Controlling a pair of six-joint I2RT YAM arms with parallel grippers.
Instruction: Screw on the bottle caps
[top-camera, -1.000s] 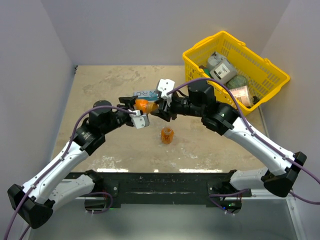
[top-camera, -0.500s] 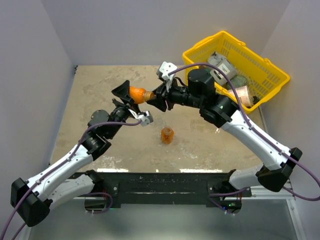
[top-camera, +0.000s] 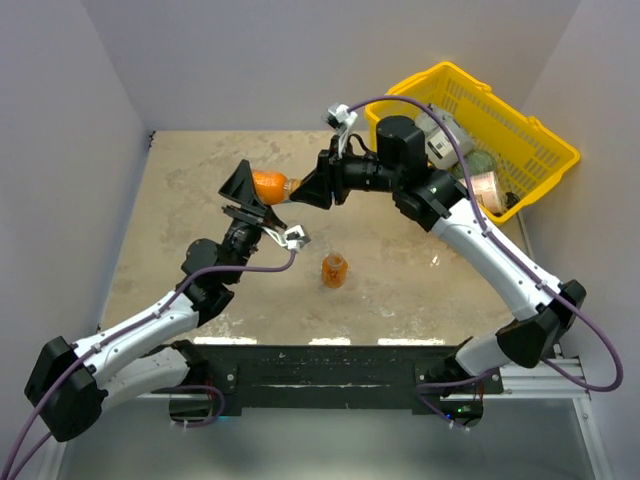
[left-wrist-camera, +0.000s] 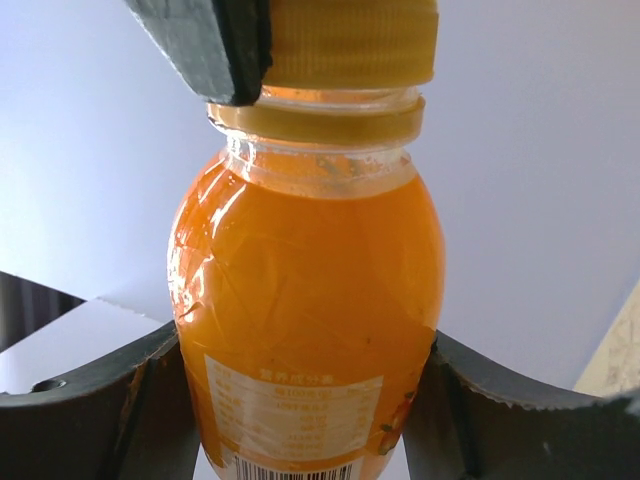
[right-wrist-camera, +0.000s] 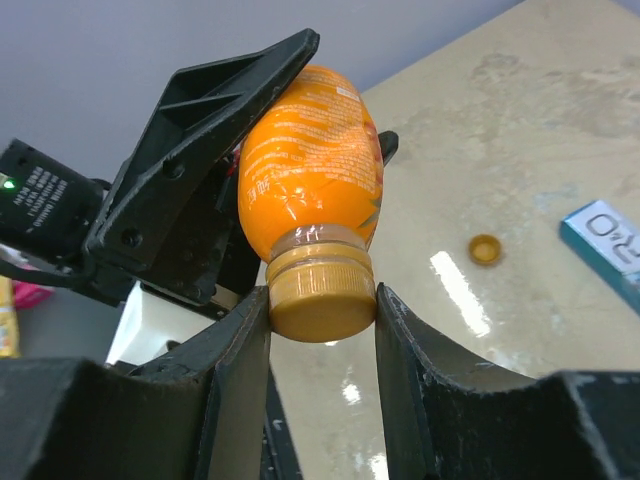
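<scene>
Left of the yellow basket (top-camera: 545, 180) and lifted clear of the table, the left gripper (top-camera: 258, 195) has its jaws clamped on the belly of an orange bottle (top-camera: 268, 186) that lies sideways, neck toward the basket. The right gripper (right-wrist-camera: 322, 300) pinches the cap (right-wrist-camera: 320, 292) on that neck between narrowly parted fingers. This looks like the first cap being screwed on, so next the right wrist must twist about the bottle's axis while the left holds firm. The second bottle (top-camera: 334, 270) stands on the table left of the basket, nearer the arm bases, and a loose cap (right-wrist-camera: 486, 248) lies outside the basket.
</scene>
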